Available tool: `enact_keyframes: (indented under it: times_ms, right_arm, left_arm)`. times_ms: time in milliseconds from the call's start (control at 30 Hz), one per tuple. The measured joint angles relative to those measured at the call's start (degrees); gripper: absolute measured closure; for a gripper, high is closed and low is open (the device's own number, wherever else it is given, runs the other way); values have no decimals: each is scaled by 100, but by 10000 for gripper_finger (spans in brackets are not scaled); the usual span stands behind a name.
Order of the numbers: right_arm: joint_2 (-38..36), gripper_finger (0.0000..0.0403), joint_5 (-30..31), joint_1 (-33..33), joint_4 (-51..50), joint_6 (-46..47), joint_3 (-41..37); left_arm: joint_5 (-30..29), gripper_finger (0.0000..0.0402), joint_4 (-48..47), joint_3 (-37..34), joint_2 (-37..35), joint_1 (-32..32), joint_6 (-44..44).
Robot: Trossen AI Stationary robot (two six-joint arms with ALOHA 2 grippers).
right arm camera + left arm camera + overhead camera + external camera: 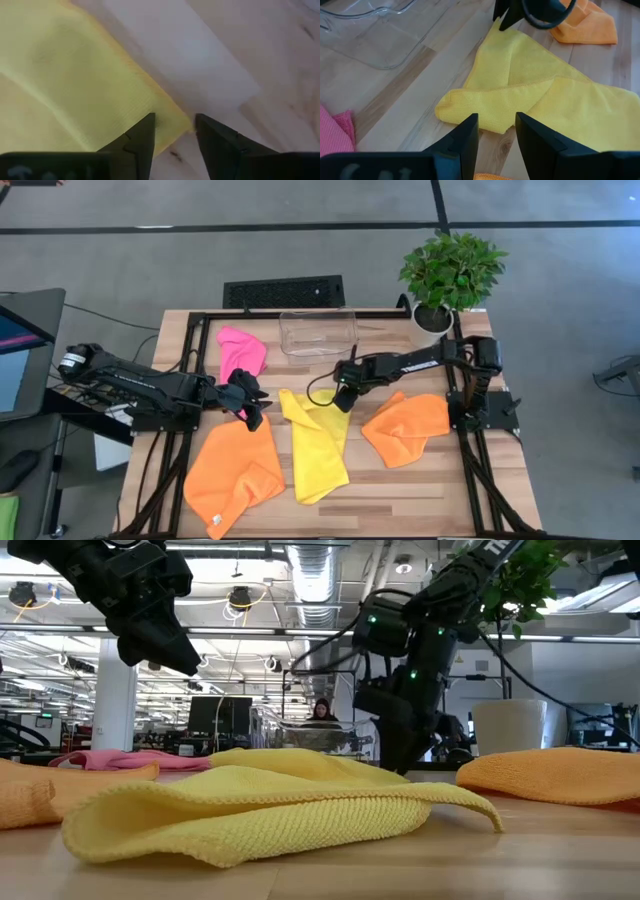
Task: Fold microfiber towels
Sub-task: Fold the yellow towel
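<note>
A: How many towels are there?
B: Four: two orange towels, one yellow towel, one pink towel.
A: And the grippers?
B: The right gripper has fingers apart right above the yellow towel's corner. The left gripper is apart too, empty, yellow towel just ahead.

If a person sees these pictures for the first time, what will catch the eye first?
Bright cloths on the wooden table: a yellow towel in the middle, an orange towel at its left, another orange towel at its right, and a pink towel beside the clear bin. Both end effectors are open: the right end effector at the yellow towel's corner, the left end effector above the table. A green plant stands at the back right corner.
</note>
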Motion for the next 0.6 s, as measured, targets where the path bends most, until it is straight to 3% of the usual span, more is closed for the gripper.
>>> enact_keyframes:
  times_ms: [300, 600]
  right_arm:
    - [-48, 262, -31, -1, 34, -23, -27]
    - [-452, 374, 170, 112, 103, -305, -46]
  left_arm:
    - [144, 280, -17, 0, 0, -2, 2]
    - [138, 280, -22, 0, 0, 90, -243]
